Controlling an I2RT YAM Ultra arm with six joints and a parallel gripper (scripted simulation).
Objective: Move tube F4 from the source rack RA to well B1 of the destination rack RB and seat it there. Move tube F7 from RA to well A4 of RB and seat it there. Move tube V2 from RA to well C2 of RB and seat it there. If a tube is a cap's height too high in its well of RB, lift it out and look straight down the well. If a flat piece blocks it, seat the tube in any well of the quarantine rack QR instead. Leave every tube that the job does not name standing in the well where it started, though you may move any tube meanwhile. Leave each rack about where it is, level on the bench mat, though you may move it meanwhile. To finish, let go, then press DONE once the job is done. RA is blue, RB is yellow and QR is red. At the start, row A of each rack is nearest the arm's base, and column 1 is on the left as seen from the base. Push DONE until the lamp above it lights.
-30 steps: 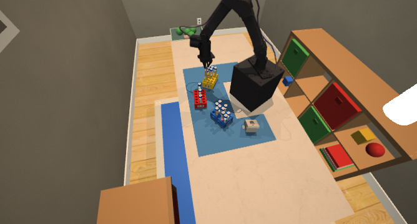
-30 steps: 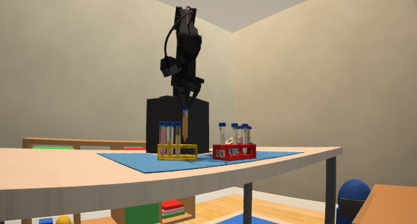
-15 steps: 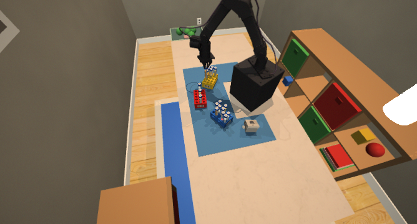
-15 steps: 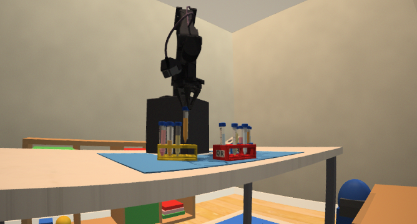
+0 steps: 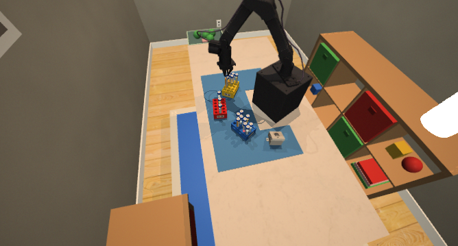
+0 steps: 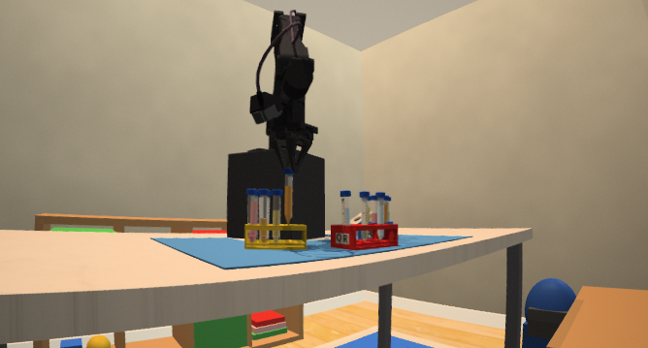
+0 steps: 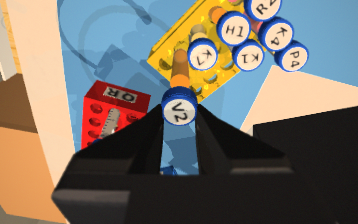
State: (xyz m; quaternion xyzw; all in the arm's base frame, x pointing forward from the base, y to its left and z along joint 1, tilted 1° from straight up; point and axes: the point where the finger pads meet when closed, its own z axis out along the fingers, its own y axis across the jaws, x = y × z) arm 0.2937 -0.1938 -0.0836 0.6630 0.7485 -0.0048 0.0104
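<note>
My gripper [image 7: 179, 111] [image 6: 289, 167] [image 5: 225, 72] is shut on the cap of tube V2 [image 7: 179, 111] [image 6: 288, 197], which holds orange liquid. The tube hangs upright over the yellow rack RB [image 7: 173, 44] [image 6: 275, 242] [image 5: 230, 90], and its tip reaches the rack's top in the side view. Several capped tubes stand in RB, among them K7 [image 7: 202, 54], H1 [image 7: 233, 29], K1 [image 7: 248, 55] and P4 [image 7: 291, 56]. The red rack QR [image 7: 112, 105] [image 6: 364, 236] [image 5: 217, 108] stands beside RB and holds tubes. The blue rack RA [image 5: 241, 127] holds several tubes.
The racks stand on a blue bench mat [image 5: 240, 149] [image 6: 233, 252]. A small white button box [image 5: 275, 138] sits on the mat near RA. The arm's black base [image 5: 279, 94] stands next to the racks. A shelf unit [image 5: 370, 101] lines the right side.
</note>
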